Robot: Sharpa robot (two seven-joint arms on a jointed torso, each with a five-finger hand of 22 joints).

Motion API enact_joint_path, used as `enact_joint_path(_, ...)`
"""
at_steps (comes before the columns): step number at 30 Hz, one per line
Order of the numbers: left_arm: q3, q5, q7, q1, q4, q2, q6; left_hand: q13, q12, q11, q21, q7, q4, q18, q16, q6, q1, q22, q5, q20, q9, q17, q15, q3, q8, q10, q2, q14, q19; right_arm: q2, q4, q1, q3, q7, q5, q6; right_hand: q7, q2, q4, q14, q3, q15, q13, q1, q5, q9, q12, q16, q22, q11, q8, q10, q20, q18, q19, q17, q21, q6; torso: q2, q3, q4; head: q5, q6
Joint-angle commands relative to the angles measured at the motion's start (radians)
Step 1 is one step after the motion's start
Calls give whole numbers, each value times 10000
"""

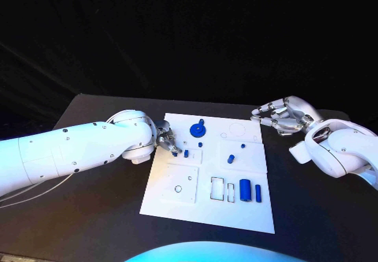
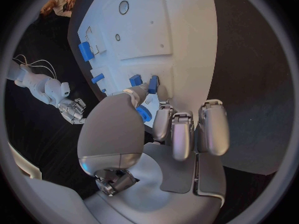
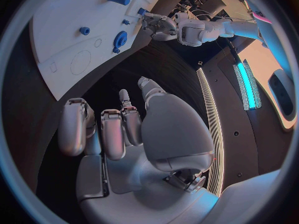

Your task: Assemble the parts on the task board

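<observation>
Head view: the left robot hand (image 1: 167, 139) reaches over the left edge of the white board (image 1: 181, 202) on the black counter (image 1: 94, 207). Its fingers are curled downward, fingertips bunched by a small blue peg (image 1: 185, 153) standing in the board just beside them. The left wrist view shows the thumb and a finger (image 2: 163, 122) closing on a small blue part (image 2: 144, 114) near the board's edge, so this robot hand appears to pinch that part, though the contact is partly hidden. Just past the fingertips in that view stand 2 blue pegs (image 2: 135, 79) in the board.

Beyond the left robot hand, toward the board's far edge, a blue gear (image 1: 198, 130) sits on the board. Farther toward the right robot hand a slanted blue pin (image 1: 231, 159) lies mid-board, and nearer the robot a blue cylinder (image 1: 246, 189) and a slimmer blue bar (image 1: 258, 192) stand side by side next to 2 rectangular slots (image 1: 218, 187).

The right robot hand (image 1: 280, 117) hangs off the board's far right corner, over the counter, apart from every part. Its fingers (image 3: 76, 126) are loosely curled with gaps between them and hold nothing; the right wrist view shows the board's corner beyond its fingertips.
</observation>
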Motion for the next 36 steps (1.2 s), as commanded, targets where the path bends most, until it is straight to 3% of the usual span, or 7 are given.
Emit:
enact_joint_path(1,-12,-38,-148,-28,10,10,41,20,14,-19,13,17,28,-183,24,28,-102,-2,63,-57,-1,2630,-66,-130,-37,-5,0,1016,34,-6,16,-7,0,98,-41,55,-31,24,-3,583,-76,21,919,-74,66,12,-9,-32,368,-37,29,-40,-14,199,-65,1296,-50,-48,-2,3,-5,-3,2)
enact_joint_path(9,-11,-24,-153,-31,20,-4,73,34,20,-13,3,24,205,-182,24,71,-212,-9,61,-55,29,2630,-60,-628,-52,1,-7,1016,32,-8,12,-7,0,99,-41,54,-31,24,-3,583,-76,21,919,-74,66,12,-9,-32,368,-37,29,-40,-14,199,-65,1296,-50,-48,-2,4,-1,-4,8)
enact_joint_path(27,-6,-15,-154,-33,22,-42,61,79,42,-12,2,24,310,-185,24,136,-416,12,65,-48,67,2630,-60,-1545,-118,25,247,1016,46,-7,3,-7,0,103,-41,52,-30,31,-6,575,-98,21,905,-80,68,14,-23,-54,354,-36,29,-54,-14,203,-71,1272,-73,-57,0,1,-2,14,26)
enact_joint_path(36,1,106,-149,-34,28,-56,-13,97,50,-22,1,7,294,-185,24,155,-436,16,67,-48,74,2630,-65,-1651,-136,36,412,1016,49,-7,1,-8,0,103,-41,55,-30,31,-6,575,-98,21,905,-80,68,14,-23,-54,354,-36,29,-54,-14,203,-71,1272,-73,-57,-1,1,-2,10,18)
